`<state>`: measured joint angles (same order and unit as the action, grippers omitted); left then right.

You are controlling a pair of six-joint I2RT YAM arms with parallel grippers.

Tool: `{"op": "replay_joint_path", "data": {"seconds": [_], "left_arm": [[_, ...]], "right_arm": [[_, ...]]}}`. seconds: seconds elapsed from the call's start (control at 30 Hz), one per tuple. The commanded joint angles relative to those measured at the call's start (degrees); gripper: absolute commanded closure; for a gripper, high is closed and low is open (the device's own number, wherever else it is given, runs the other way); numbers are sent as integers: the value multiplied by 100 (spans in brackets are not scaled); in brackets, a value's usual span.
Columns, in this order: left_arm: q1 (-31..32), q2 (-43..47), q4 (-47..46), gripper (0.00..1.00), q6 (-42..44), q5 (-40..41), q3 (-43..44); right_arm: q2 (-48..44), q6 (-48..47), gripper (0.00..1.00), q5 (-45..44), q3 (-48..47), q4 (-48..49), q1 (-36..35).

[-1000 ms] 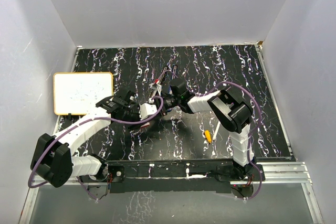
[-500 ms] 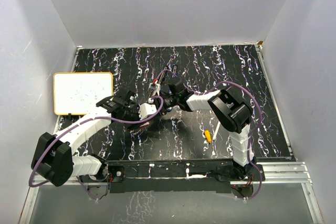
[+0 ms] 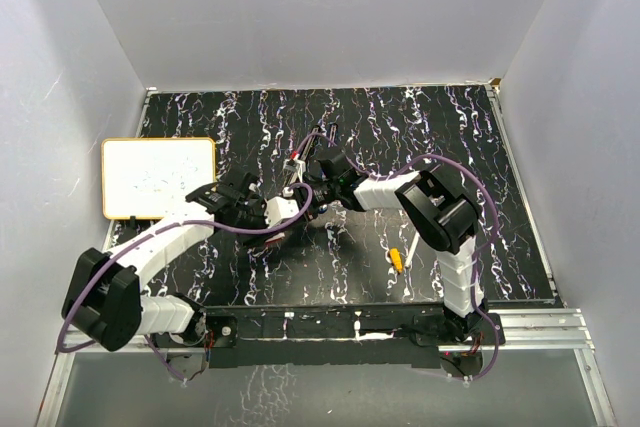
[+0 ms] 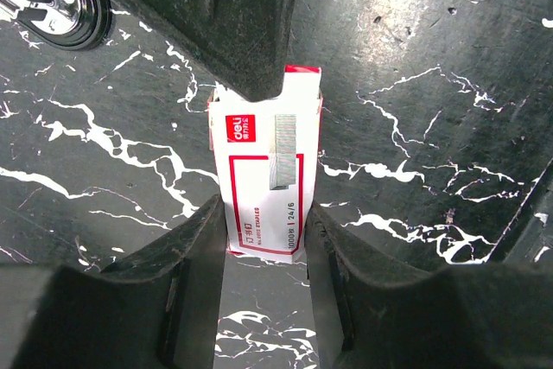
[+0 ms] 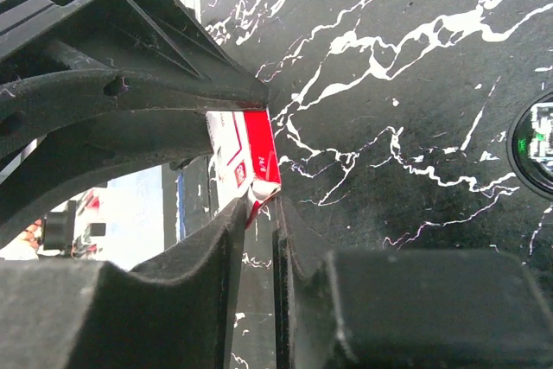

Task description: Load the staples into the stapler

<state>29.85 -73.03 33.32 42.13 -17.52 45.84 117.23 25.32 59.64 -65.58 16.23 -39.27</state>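
Note:
The staples, a small red-and-white box (image 4: 263,179), hang between the fingers of my left gripper (image 4: 263,224), which is shut on the box's long sides. My right gripper (image 5: 262,213) comes from the opposite end, and its dark finger (image 4: 233,32) covers the box's far end. Its narrow jaws pinch the red-and-white end flap (image 5: 263,189) of the box (image 5: 244,155). In the top view both grippers meet at mid-table, left (image 3: 288,210) and right (image 3: 312,197). A slim dark-and-red thing just behind them looks like the stapler (image 3: 312,145).
A white tray with a yellow rim (image 3: 158,177) lies at the left edge of the black marbled table (image 3: 420,127). A yellow thing and a separate white stick lie near the right arm's base. Grey walls enclose the table on three sides.
The right gripper has edged slightly left, closer onto the box's end. The left gripper holds the box in the same place.

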Motion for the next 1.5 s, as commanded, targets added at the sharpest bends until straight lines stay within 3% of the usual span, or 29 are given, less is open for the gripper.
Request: {"op": "replay_joint_path", "data": {"seconds": [0.0, 0.23, 0.57, 1.07, 1.47], "left_arm": [[26, -75, 43, 74, -26, -8, -3], [31, -254, -117, 67, 59, 22, -59], [38, -949, -715, 59, 182, 293, -328], [35, -1054, -966, 49, 105, 433, -642], [20, -999, -997, 56, 244, 321, -744]], "right_arm": [[102, -203, 81, -242, -270, -155, 6], [212, -303, 92, -720, -368, -485, -11], [351, -370, 92, -1569, -208, -811, 1], [96, -864, 92, -2137, -83, -1259, 7], [-84, -1277, 92, -2120, -6, -1451, 35]]}}
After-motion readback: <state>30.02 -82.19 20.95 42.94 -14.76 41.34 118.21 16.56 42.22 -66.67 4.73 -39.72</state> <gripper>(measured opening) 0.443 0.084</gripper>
